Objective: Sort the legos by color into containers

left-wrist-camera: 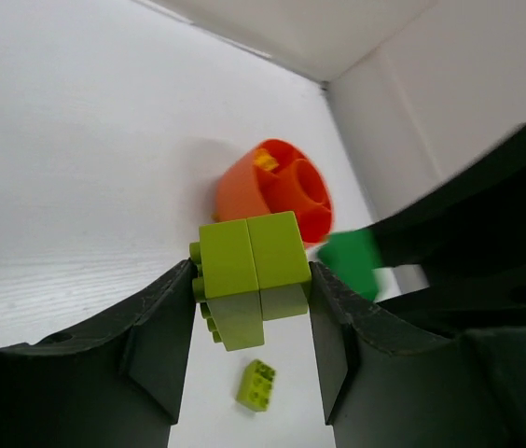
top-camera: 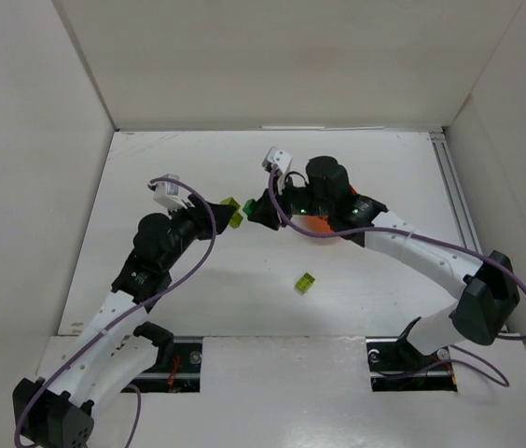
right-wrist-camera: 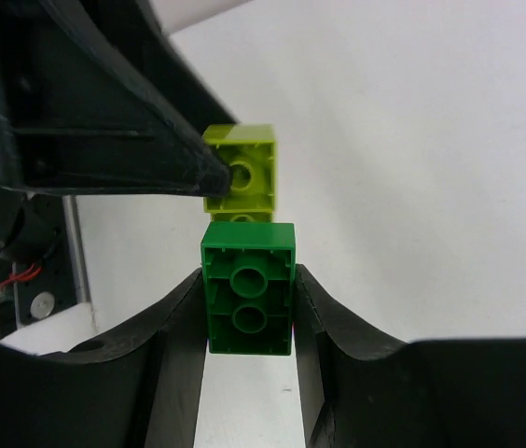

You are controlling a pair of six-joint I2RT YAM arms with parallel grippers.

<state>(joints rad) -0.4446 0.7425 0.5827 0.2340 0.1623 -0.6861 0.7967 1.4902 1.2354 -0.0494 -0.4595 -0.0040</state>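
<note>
— Question: who held what?
— The left gripper [left-wrist-camera: 252, 301] pinched a lime brick [left-wrist-camera: 247, 264]; the right gripper [right-wrist-camera: 249, 313] clamped a green brick [right-wrist-camera: 248, 280] just beside it, above the table [top-camera: 375, 177].
— And the dish?
— The orange dish [left-wrist-camera: 268, 187] sat under the right arm [top-camera: 412, 247], a loose lime brick [top-camera: 304, 282] lying apart.

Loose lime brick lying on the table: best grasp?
Come straight down and pinch the loose lime brick across its two flat side walls. It lies alone on the table, skewed, so turn the wrist to match.
</note>
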